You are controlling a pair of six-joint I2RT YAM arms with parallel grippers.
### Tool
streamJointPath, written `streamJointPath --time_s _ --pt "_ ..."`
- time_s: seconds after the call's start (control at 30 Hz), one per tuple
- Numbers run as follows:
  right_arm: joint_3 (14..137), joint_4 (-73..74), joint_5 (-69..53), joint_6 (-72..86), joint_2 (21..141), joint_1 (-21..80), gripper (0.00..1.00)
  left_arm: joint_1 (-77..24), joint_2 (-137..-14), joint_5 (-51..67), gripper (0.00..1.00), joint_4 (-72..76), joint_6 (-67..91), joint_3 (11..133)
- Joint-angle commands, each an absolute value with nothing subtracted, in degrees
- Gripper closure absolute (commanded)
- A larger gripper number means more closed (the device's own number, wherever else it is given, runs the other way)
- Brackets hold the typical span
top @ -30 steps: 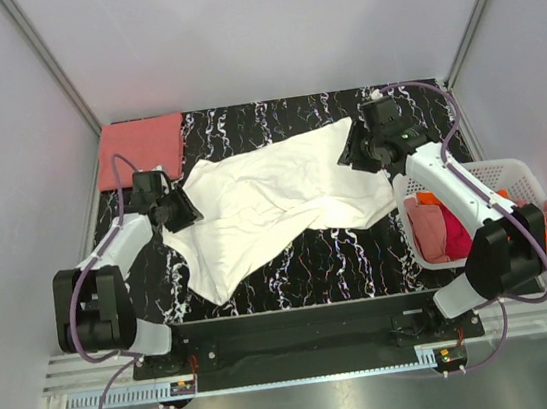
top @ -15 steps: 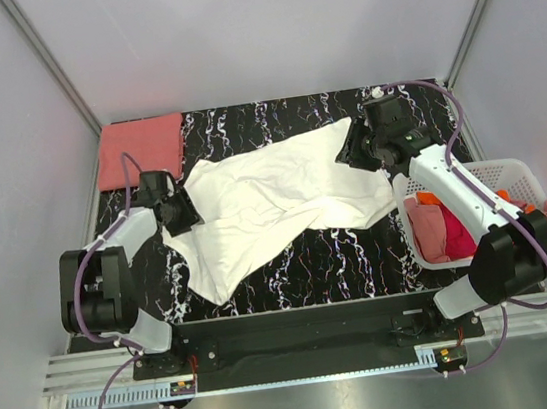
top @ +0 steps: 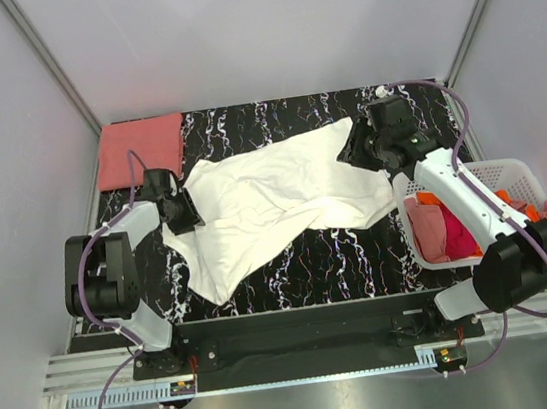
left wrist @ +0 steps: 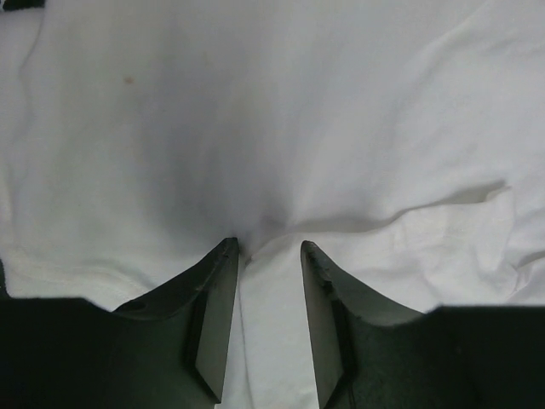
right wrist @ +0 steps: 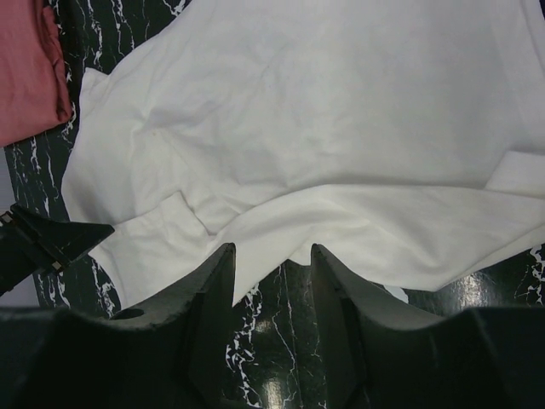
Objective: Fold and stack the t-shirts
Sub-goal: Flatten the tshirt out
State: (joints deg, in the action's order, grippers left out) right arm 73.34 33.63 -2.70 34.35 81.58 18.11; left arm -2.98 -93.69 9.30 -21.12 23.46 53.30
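Cream-white t-shirt (top: 273, 199) between both arms

Black marbled table (top: 311, 260) w/ plain grey-white walls (top: 260, 25).

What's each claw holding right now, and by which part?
Left claw holds nothing yet, still closing over a fold at the left edge of the cream-white t-shirt. Right claw is empty, above the table.

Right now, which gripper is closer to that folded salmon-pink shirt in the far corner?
Left. The left gripper sits just near and right of the folded salmon-pink shirt; the right gripper is across the table, beyond the cream-white shirt.
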Motion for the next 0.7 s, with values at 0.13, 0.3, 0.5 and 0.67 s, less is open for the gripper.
streamJointPath --time_s 0.13,0.3,0.5,0.67 --pt "73.12 31.47 -3.34 34.36 78.84 18.37 0.52 -2.81 -92.99 12.48 0.64 -19.95 21.62 55.20" --pt "72.69 31.64 -3.87 34.63 79.72 18.46 0.52 -2.81 -92.99 13.44 0.73 -20.13 21.27 55.63" --pt "71.46 33.92 -1.06 36.73 79.89 18.37 0.51 -2.99 -90.62 15.20 1.00 -20.92 20.92 55.81" --pt "70.93 34.98 -1.05 37.09 80.24 18.28 0.50 -2.99 -88.86 15.56 1.00 -23.29 21.27 57.13"
